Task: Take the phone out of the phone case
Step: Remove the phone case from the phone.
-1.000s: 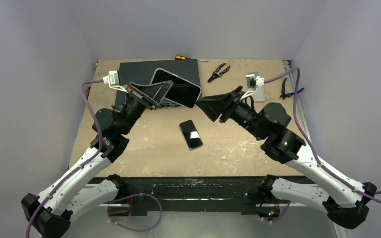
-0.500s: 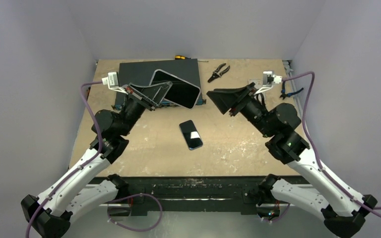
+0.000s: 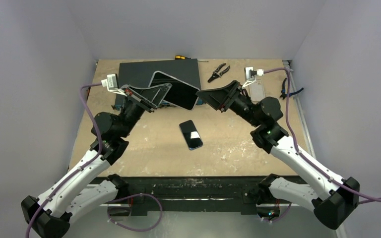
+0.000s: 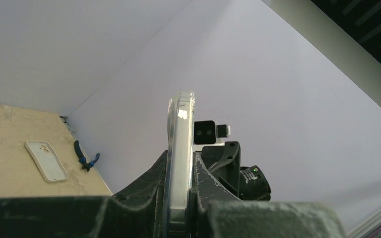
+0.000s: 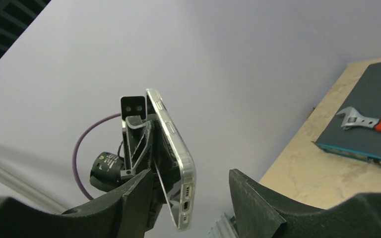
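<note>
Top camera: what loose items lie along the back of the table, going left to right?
Screwdriver → pliers → white phone case → blue-handled cutters.

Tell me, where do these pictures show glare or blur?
Top external view: a pale glare patch on the loose phone. Left wrist view: a bright glint on the clear edge of the cased phone; the left gripper, close to the lens, looks dark and soft. Right wrist view: the right gripper is likewise dark and soft, the cased phone crisp.
</note>
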Robot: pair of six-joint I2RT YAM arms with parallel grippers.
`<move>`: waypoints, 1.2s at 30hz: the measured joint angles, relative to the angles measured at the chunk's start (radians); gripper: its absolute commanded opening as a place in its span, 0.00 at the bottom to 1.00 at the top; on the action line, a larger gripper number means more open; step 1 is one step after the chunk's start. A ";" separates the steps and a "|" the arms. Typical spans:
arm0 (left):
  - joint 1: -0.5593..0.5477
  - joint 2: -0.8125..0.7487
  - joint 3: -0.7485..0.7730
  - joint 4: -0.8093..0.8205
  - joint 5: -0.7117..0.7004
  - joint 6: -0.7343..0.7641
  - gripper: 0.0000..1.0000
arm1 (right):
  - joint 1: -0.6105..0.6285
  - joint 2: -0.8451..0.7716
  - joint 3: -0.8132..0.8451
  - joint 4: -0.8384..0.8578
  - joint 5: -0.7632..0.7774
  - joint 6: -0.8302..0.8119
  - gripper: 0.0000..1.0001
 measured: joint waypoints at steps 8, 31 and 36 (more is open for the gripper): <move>0.000 -0.007 -0.032 0.027 0.013 -0.031 0.00 | -0.014 0.101 -0.079 0.332 -0.096 0.214 0.50; -0.003 -0.005 -0.073 0.163 0.036 -0.107 0.00 | -0.020 0.220 -0.107 0.724 -0.155 0.491 0.17; -0.002 0.016 -0.080 0.206 0.034 -0.122 0.00 | -0.024 0.268 -0.107 0.829 -0.152 0.553 0.17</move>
